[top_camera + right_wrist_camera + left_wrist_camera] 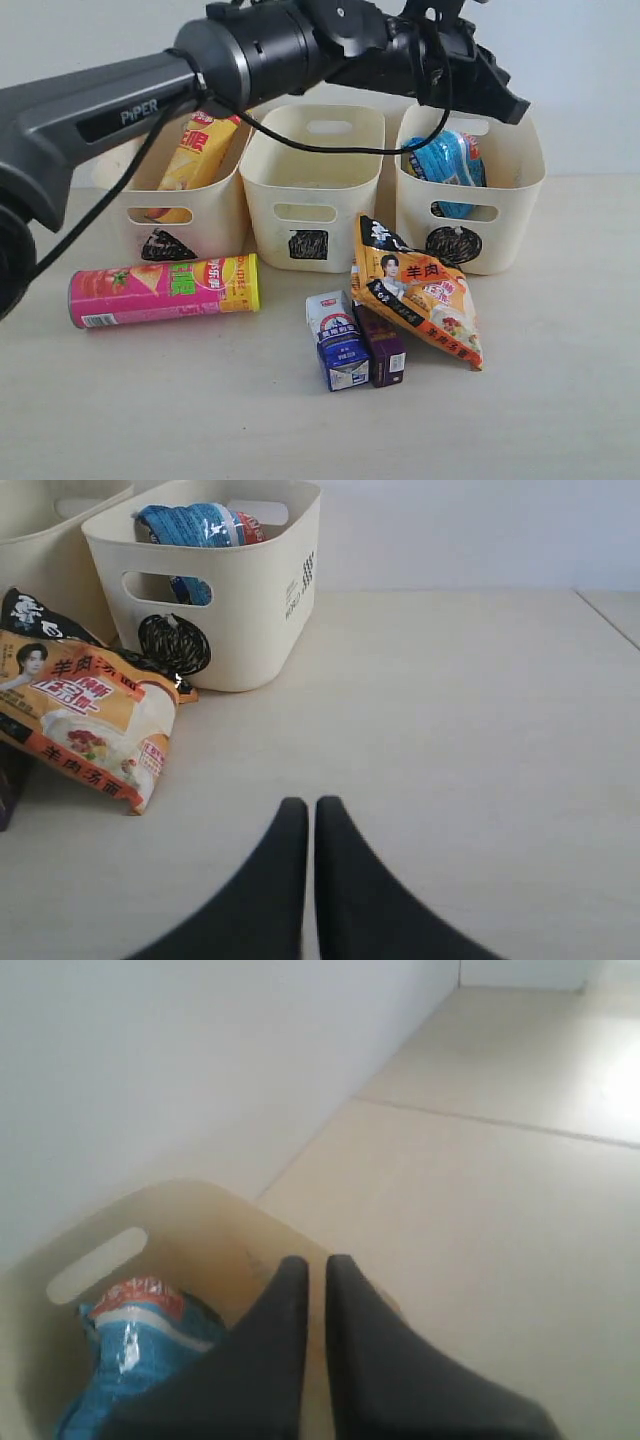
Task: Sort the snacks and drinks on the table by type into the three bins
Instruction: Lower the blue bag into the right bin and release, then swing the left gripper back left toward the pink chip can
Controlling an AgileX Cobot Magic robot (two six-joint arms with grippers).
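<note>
My left gripper [514,106] [317,1263] hangs shut and empty over the rim of the circle-marked bin [515,190], reaching across from the left. The blue bag [450,165] [130,1345] [195,525] lies inside that bin. The yellow-red canister [200,150] leans in the triangle bin [215,225]. The pink-yellow canister [165,290] lies on its side on the table [560,380]. The orange-black bag [420,290] [85,720] rests before the circle bin. The white-and-blue carton [338,340] and the purple carton [382,345] stand together. My right gripper [303,805] is shut, held well above bare table.
The square-marked middle bin [310,190] holds nothing I can see. The left arm's black cable [300,145] droops across the bins' tops. A pale wall stands close behind the bins.
</note>
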